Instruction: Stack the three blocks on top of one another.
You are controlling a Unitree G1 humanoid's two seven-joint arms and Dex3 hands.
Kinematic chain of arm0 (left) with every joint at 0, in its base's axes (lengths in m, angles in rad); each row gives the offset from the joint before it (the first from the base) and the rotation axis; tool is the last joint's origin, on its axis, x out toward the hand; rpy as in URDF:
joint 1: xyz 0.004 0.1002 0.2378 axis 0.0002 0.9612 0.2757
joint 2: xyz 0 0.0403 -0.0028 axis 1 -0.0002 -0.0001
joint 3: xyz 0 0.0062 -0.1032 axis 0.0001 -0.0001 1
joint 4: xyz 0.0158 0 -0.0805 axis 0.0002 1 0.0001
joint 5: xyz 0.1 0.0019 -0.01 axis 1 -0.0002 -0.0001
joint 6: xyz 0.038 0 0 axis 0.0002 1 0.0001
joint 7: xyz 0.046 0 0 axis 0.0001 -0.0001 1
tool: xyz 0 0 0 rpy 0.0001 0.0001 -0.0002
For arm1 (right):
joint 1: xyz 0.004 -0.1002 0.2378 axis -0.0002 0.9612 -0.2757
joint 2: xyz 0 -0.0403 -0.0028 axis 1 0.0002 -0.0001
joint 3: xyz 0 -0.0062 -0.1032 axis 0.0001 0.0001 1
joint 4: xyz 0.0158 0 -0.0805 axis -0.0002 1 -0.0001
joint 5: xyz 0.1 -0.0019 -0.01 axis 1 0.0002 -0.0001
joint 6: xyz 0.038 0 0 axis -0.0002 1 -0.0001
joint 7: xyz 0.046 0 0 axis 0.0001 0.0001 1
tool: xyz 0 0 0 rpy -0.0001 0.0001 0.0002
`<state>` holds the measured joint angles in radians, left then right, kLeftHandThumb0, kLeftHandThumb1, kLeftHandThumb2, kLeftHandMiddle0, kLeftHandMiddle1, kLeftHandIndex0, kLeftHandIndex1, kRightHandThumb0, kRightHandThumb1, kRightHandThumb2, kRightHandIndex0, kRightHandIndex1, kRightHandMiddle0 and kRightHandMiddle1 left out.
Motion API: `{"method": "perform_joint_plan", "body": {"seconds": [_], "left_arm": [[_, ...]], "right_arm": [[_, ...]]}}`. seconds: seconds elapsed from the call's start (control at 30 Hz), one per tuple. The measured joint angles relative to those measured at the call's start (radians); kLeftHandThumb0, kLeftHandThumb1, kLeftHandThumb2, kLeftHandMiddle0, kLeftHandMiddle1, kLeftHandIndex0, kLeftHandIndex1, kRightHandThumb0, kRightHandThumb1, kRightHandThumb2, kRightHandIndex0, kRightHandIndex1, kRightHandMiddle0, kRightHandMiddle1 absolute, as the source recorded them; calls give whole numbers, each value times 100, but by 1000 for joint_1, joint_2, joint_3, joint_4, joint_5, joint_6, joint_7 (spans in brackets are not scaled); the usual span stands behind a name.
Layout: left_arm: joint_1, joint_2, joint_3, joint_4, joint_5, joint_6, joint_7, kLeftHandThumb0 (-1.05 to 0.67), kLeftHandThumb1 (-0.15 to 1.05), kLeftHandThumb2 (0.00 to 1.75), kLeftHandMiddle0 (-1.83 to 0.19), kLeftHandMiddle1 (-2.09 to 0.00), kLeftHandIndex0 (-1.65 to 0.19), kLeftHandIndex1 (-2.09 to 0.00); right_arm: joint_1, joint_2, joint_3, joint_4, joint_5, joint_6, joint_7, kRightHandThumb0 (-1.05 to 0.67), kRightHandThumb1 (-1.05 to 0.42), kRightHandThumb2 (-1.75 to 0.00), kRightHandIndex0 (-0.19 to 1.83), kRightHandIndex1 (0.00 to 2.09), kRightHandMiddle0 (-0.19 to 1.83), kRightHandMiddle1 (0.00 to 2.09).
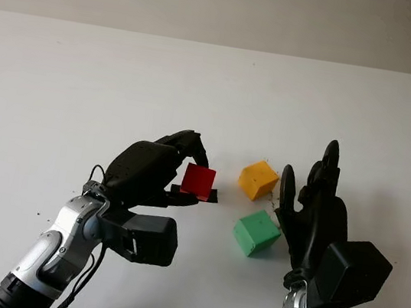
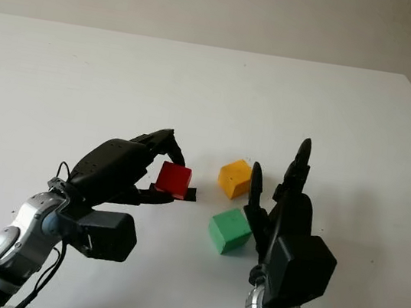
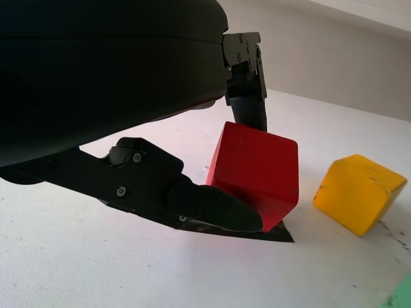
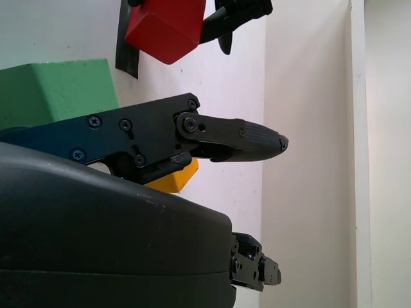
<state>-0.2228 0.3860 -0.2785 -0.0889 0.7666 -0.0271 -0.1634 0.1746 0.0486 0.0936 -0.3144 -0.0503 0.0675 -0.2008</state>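
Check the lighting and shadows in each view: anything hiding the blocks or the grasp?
Left eye view: even light, soft shadow beneath the red block held in the left hand; yellow block and green block plainly lit. Left wrist view: hand shell dark, fingers on red block clear. Right wrist view: the open right hand partly covers the yellow block.

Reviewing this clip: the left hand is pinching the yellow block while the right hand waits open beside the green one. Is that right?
Not quite. The left hand is pinching the red block, not the yellow block, as the left eye view shows. The right hand does wait open beside the green block.
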Motion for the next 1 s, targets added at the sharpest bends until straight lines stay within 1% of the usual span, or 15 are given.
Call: {"method": "perform_joint_plan", "body": {"seconds": [0.2,0.37,0.43,0.53,0.63,0.8,0.83,1.0], "left_arm": [[-10,-1,0,7,0,8,1,-36,105,25,-20,-6,12,-190],[-11,-1,-4,7,12,22,0,-36,105,25,-19,-5,12,-186],[-11,0,-7,7,17,27,-3,-36,105,24,-21,-6,10,-181],[-12,2,-13,7,23,40,-24,-39,105,21,-22,-6,6,-173],[-22,3,-15,5,24,59,-52,-41,105,22,-20,-5,5,-170],[-32,7,-17,-27,20,98,-127,-45,105,25,-16,-4,8,-177],[-32,7,-17,-31,20,101,-135,-45,105,25,-15,-4,9,-174],[-32,11,-22,-34,24,109,-149,-47,105,26,-9,-5,12,-143]], "right_arm": [[1,0,2,0,-4,-2,-2,-52,-105,-44,-15,6,-12,6],[3,0,2,0,3,-2,1,-53,-105,-44,-16,5,-12,6],[4,0,2,0,4,-2,1,-53,-105,-44,-15,6,-12,6],[5,0,2,0,4,-2,2,-52,-105,-44,-16,5,-12,5],[6,-1,2,0,7,-2,4,-52,-105,-43,-15,6,-11,6],[6,-1,1,0,6,-2,3,-53,-105,-44,-15,5,-12,5],[6,-1,1,0,5,-2,3,-53,-105,-44,-15,5,-12,5],[7,-1,1,0,10,-2,3,-53,-105,-44,-15,5,-12,6]]}}
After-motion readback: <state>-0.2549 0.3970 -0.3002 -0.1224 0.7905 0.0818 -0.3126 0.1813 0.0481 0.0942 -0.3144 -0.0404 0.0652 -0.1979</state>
